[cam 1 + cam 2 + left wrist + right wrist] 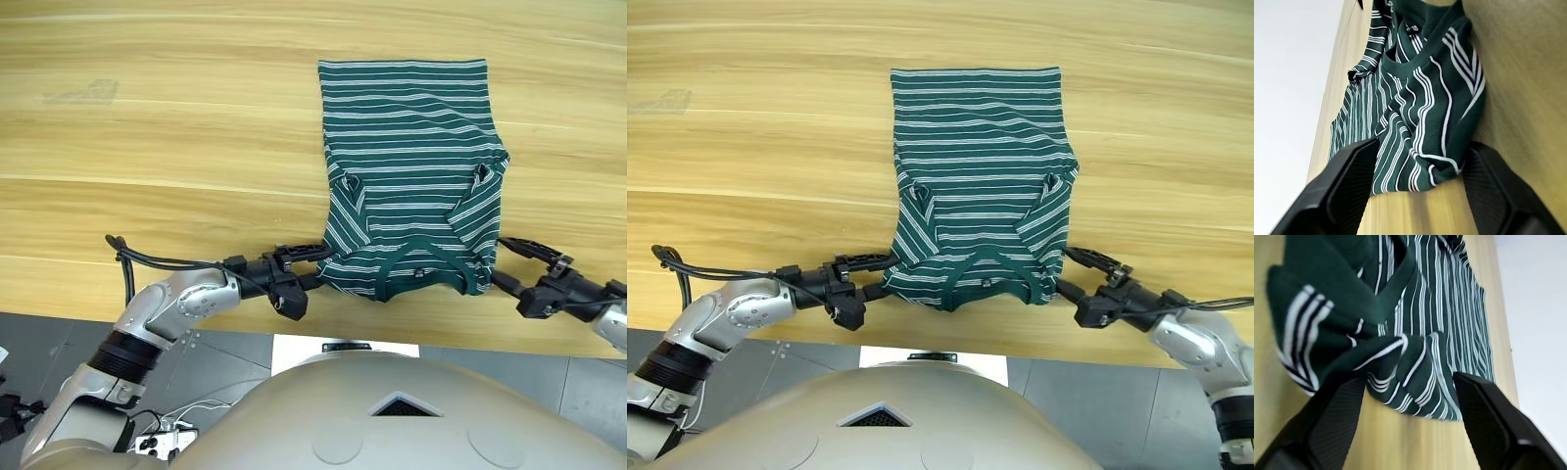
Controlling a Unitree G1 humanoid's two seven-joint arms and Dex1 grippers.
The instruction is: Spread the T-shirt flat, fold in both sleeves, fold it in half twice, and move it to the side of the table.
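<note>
Pale wooden bench (pixel 147 147) carries the green striped T-shirt (pixel 411 147), sleeves folded in, collar at the near edge. Left pincer (pixel 323 266) and right pincer (pixel 498 258) straddle its near corners, fingers apart. Collar tag (pixel 419 272) is too small to read.

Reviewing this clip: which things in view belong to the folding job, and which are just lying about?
Belong to the job:
- T-shirt, green striped, sleeves already folded in
- left claw, open around one collar-end corner
- right claw, open around the other
- table, the work surface

Just there:
- faint mark on the tabletop
- grey floor past the table's near edge
</note>
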